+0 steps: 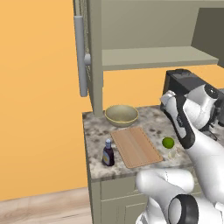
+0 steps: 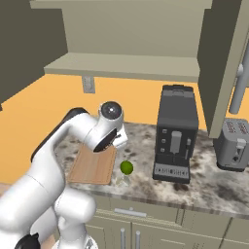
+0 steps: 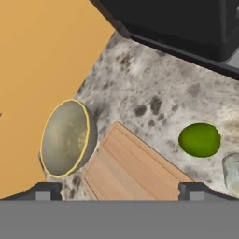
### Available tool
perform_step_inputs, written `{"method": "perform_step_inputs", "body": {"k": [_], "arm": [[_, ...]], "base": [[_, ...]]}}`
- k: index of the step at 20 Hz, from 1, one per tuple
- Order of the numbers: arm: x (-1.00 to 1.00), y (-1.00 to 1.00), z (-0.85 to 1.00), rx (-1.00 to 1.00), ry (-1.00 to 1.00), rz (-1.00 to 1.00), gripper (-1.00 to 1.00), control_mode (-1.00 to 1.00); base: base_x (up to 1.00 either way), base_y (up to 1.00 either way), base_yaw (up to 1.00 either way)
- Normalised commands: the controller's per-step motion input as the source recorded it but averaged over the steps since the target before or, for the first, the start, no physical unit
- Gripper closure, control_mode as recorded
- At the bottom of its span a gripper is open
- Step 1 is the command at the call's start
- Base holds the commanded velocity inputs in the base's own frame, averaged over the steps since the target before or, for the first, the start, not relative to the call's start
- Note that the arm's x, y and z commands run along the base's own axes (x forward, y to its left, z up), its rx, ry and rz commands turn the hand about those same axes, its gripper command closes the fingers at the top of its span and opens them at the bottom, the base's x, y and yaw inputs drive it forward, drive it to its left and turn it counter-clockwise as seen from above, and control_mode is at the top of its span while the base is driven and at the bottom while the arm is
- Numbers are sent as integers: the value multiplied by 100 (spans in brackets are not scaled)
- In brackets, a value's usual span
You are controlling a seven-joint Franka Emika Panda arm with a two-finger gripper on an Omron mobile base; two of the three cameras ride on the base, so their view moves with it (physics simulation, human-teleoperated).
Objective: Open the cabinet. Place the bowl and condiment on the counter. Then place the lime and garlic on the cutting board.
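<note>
My hand point(image 3: 119, 189) hangs spread and empty over the cutting board point(image 3: 133, 170). The lime point(image 3: 200, 139) sits on the surface just off the board's edge, at about two o'clock from my fingertips, the garlic point(image 3: 232, 172) beside it.

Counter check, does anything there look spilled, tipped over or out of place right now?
Nothing spilled or tipped. The bowl and condiment stand upright on the counter. The lime and garlic lie on the stone beside the cutting board, not on it.
</note>
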Motion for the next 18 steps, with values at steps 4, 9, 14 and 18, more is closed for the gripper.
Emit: {"method": "perform_step_inputs", "body": {"k": [4,9,14,18], "arm": [[-44,-34,-9,0,3,-5,-100,-100],[-40,-19,-1,-1,2,1,-100,-100],[-26,0,-6,-10,6,6,-100,-100],[-4,0,-17,-18,12,6,-100,-100]], "base": [[0,0,0],[0,0,0],[0,0,0],[0,0,0]]}}
